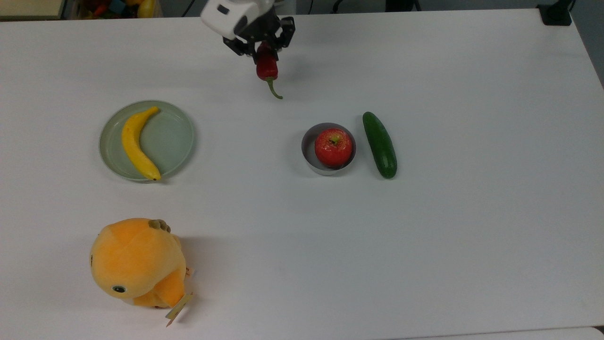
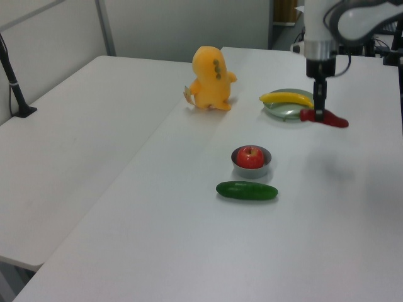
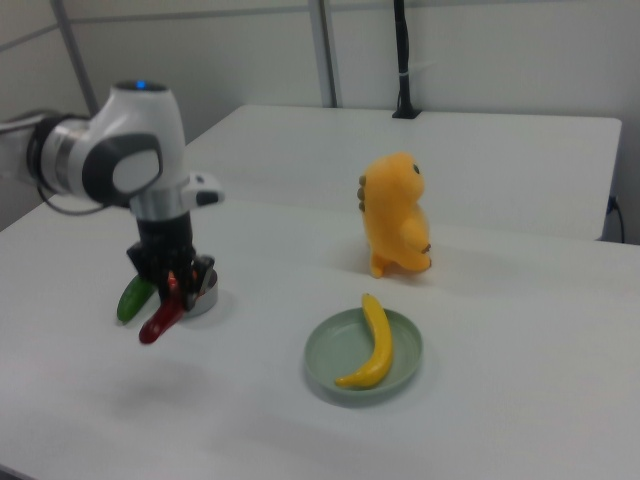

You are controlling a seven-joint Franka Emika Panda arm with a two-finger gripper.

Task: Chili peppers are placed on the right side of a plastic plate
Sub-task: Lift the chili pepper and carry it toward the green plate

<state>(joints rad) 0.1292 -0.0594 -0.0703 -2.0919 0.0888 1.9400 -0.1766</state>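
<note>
1 wrinkled red chili (image 1: 266,66) in claw (image 1: 262,46), airborne.

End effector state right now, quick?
End effector: closed on the chili pepper, holding it above the table.

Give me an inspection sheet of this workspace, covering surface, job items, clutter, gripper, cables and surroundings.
Surface: white table, with a second white table beside it in the left view.
Job's things: dark red wrinkled chili pepper with a green stem, lifted off the table in the gripper; pale grey-green round plastic plate carries a yellow banana.
Clutter: red apple in a small grey metal bowl; dark green cucumber beside the bowl; orange plush toy.
Gripper: two-finger gripper shut on the chili.
Cables: dark cables behind the arm at the table's far edge.
Surroundings: black post on the far table; partition walls.
</note>
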